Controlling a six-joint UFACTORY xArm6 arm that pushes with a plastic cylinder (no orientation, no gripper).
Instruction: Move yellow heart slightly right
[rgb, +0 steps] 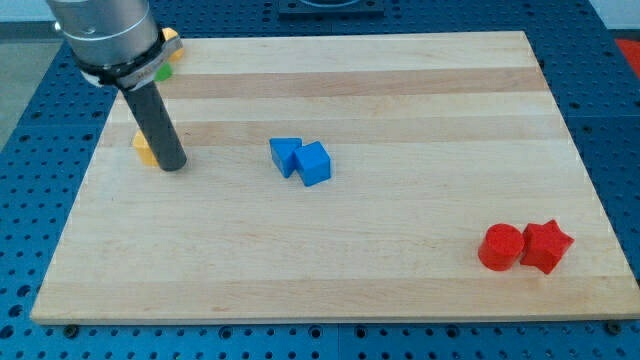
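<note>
A yellow block (144, 150), the heart by its place though its shape is mostly hidden, lies near the board's left edge. My tip (171, 164) stands right beside it on its right, touching or nearly touching; the dark rod covers much of the block. Another yellow block (171, 42) and a green block (162, 71) peek out from behind the arm at the view's top left.
Two blue blocks (286, 155) (313, 163) sit together near the board's middle. A red cylinder (500, 246) and a red star (546, 246) sit together at the bottom right. The wooden board (400, 100) lies on a blue perforated table.
</note>
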